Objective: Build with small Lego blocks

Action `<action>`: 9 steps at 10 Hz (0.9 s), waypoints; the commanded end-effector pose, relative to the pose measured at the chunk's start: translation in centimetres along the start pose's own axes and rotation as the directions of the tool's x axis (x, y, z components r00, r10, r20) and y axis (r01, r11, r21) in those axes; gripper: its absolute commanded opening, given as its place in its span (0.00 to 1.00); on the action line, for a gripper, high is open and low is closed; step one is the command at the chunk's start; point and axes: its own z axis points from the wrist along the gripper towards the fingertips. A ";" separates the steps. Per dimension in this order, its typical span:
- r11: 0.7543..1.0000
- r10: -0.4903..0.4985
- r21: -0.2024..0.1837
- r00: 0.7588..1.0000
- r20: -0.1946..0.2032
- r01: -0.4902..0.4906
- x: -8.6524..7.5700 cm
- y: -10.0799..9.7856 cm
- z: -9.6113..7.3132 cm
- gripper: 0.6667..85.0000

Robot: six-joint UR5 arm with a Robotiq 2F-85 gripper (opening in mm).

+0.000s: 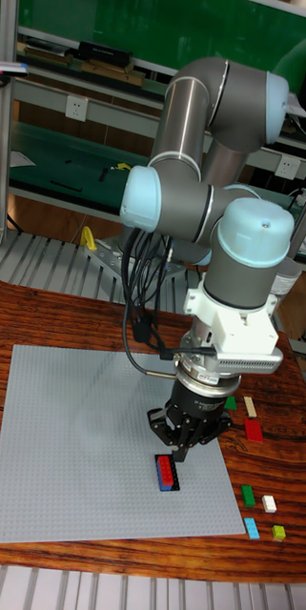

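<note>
looking down from the tall fixed view, i see my arm [214,205] bent over the near right part of the grey baseplate [76,438], which lies flat on the wooden desk [10,305]. the pincer [183,448] points straight down and hangs just above a small build [167,473] sitting on the plate: a red lego strip with a blue piece along its left side and a dark edge on the right. the black fingers [162,426] look spread a little, and i see nothing between them, but the tips are dark against the dark body and i cannot tell for sure whether they are open or closed, or whether they touch the build.

loose blocks lie on the bare wood off the plate's right edge. near the pincer there is a green block [231,403], a cream block [251,407] and a red block [255,431]. closer to me sit another green block [248,494], a white block [269,503], a light blue block [253,528] and a yellow-green block [279,533], all apart from each other.

a black cable [133,315] loops down from the arm's wrist.
</note>
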 end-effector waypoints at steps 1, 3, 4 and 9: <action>1.000 0.005 -0.016 1.000 0.011 -0.004 0.4 0.4 -1.4 0.01; 1.000 0.012 -0.007 1.000 0.017 -0.012 0.2 0.2 -1.4 0.01; 1.000 0.013 -0.001 1.000 0.013 -0.013 0.3 0.1 -1.4 0.01; 1.000 0.024 -0.003 1.000 -0.006 -0.024 0.8 0.1 -1.4 0.01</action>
